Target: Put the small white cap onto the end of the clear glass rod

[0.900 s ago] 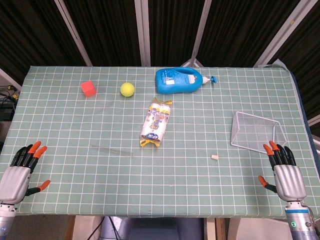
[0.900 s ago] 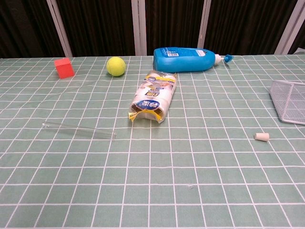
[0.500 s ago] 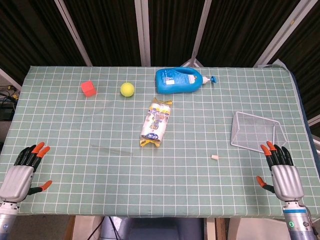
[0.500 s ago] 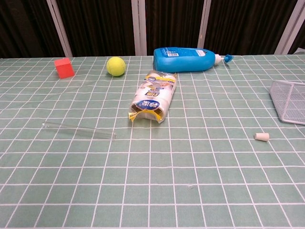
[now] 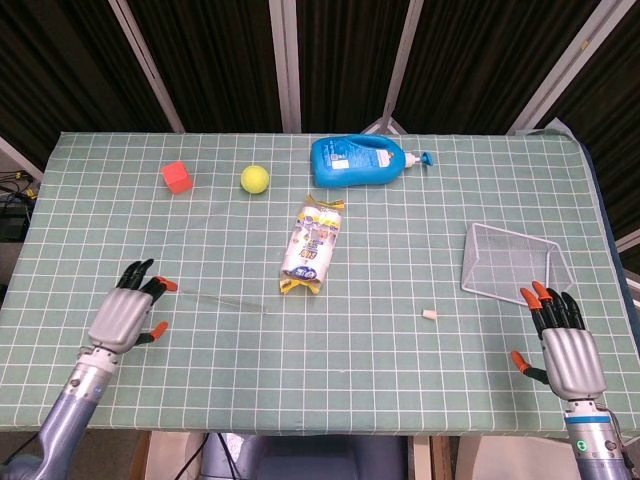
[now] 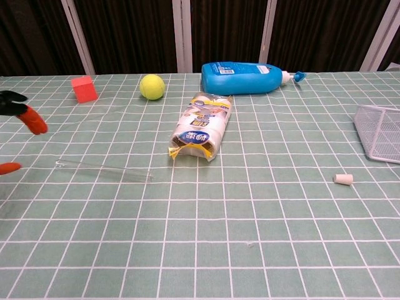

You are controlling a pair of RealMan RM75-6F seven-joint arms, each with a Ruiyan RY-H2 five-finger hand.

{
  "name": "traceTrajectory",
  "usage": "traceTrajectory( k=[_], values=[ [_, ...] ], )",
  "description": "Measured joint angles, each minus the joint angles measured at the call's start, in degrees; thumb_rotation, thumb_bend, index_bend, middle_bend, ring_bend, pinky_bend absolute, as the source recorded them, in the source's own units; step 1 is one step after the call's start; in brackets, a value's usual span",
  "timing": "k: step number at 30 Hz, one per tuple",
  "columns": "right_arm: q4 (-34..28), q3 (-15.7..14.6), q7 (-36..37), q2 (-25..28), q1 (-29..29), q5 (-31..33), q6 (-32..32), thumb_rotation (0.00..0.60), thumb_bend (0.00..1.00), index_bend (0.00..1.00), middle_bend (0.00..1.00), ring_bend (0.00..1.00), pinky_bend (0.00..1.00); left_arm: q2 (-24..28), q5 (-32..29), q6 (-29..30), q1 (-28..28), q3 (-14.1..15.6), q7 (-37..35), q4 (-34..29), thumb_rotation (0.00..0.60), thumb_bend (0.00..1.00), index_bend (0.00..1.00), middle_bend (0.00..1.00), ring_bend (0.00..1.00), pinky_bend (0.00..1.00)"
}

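Note:
The clear glass rod (image 6: 103,170) lies flat on the green checked cloth, left of centre; it shows only faintly in the head view (image 5: 225,299). The small white cap (image 5: 430,315) (image 6: 343,179) lies on its side far to the right, below the wire basket. My left hand (image 5: 128,315) hovers just left of the rod's left end, fingers spread and holding nothing; only its orange fingertips (image 6: 31,119) reach into the chest view. My right hand (image 5: 565,352) stays at the table's front right corner, fingers apart and holding nothing, well right of the cap.
A snack packet (image 5: 312,245) lies mid-table. Along the far side sit a blue bottle on its side (image 5: 360,160), a yellow ball (image 5: 255,179) and a red cube (image 5: 177,177). A white wire basket (image 5: 512,264) stands at the right.
My left hand has moved from the front left corner forward and right, arriving beside the rod's left end. The right hand has barely shifted. Rod and cap lie as before.

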Motion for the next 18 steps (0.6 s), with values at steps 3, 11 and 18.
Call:
traceTrajectory(
  k=[3,11,18],
  values=[
    [0.2,0.1,0.5,0.1,0.0,-0.1,0.0,0.6,0.27,0.0,0.0,0.0,0.0,-4.8,-4.1,-2.9,-2.9,-1.9,3.3,3.0,0.6,0.38,0.4,0.33,0.0,0.0],
    [0.3,0.3,1.4,0.2,-0.1,-0.1,-0.3,0.6,0.27,0.0,0.0,0.0,0.0,-14.6,-10.4,-5.6,-8.1,-4.2,9.6,11.3,0.6,0.38,0.41,0.38,0.0,0.0],
    [0.4,0.6,2.1,0.3,-0.2,-0.1,-0.3,0.6,0.27,0.0,0.0,0.0,0.0,-17.9,-13.5,-5.9,-9.9,-4.7,11.5,14.5,0.6,0.39,0.43,0.39,0.0,0.0]
  ],
)
